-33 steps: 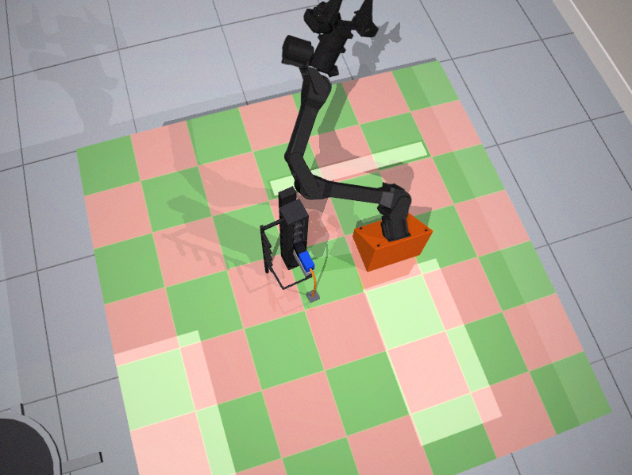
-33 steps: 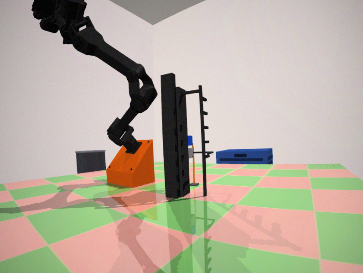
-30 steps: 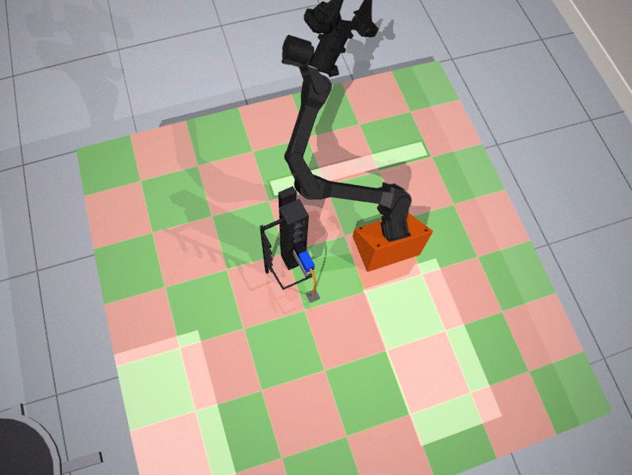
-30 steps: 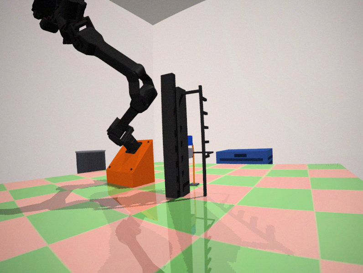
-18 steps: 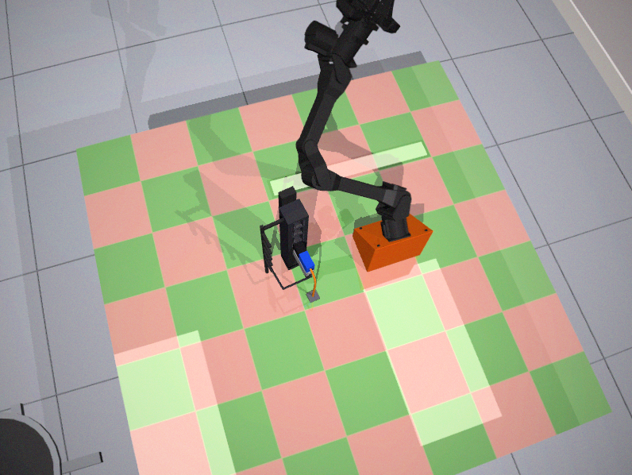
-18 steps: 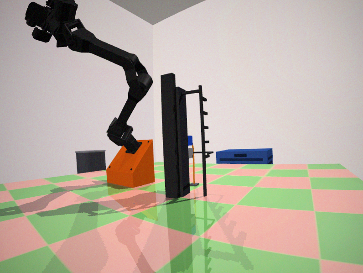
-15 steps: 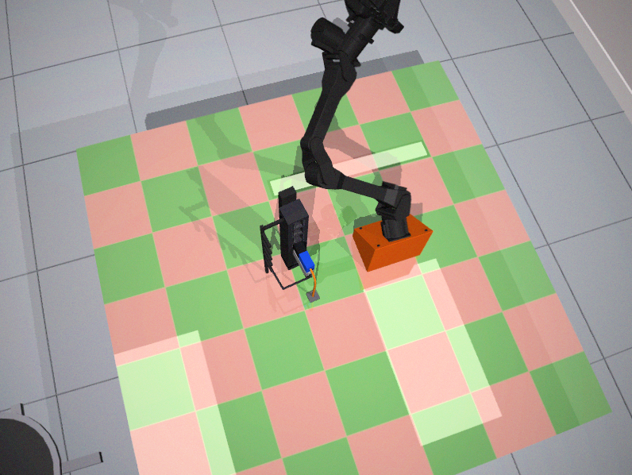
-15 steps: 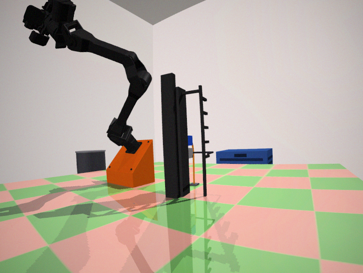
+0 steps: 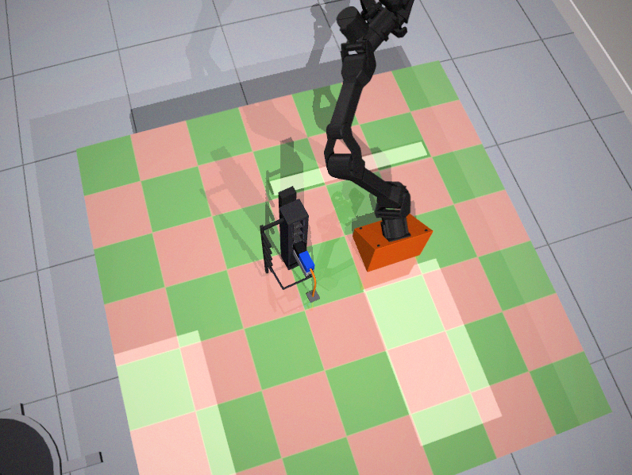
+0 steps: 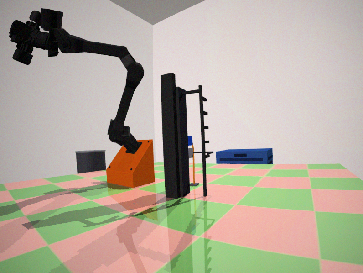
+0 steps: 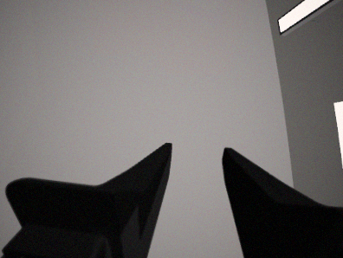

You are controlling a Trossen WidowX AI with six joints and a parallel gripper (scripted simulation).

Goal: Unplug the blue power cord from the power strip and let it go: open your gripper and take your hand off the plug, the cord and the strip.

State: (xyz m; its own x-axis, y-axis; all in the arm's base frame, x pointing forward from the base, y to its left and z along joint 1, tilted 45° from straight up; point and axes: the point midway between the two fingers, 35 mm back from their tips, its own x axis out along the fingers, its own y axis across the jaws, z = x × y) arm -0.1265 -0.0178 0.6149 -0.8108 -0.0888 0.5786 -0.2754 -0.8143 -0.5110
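The black power strip point(image 9: 283, 242) point(image 10: 168, 132) stands upright. The blue plug point(image 9: 306, 260) point(image 10: 189, 140) is at its front, about halfway up, and looks seated in it; the contact is partly hidden. A grey part point(image 10: 190, 152) shows just below the plug. The thin orange cord point(image 9: 314, 283) point(image 10: 193, 169) runs from the plug down to a small grey pad point(image 9: 312, 296) point(image 10: 194, 184). My gripper point(image 11: 197, 151) is partly open and empty, with only wall between its fingertips in the wrist view. It is high up and far from the strip, plug and cord, pointing away from them.
A thin black frame with pegs point(image 9: 265, 250) point(image 10: 202, 117) stands beside the strip and reaches around its front. My orange base point(image 9: 391, 255) point(image 10: 143, 167) is on the other side. A blue box point(image 10: 246, 155) and a dark round bin point(image 10: 90, 161) are in the background.
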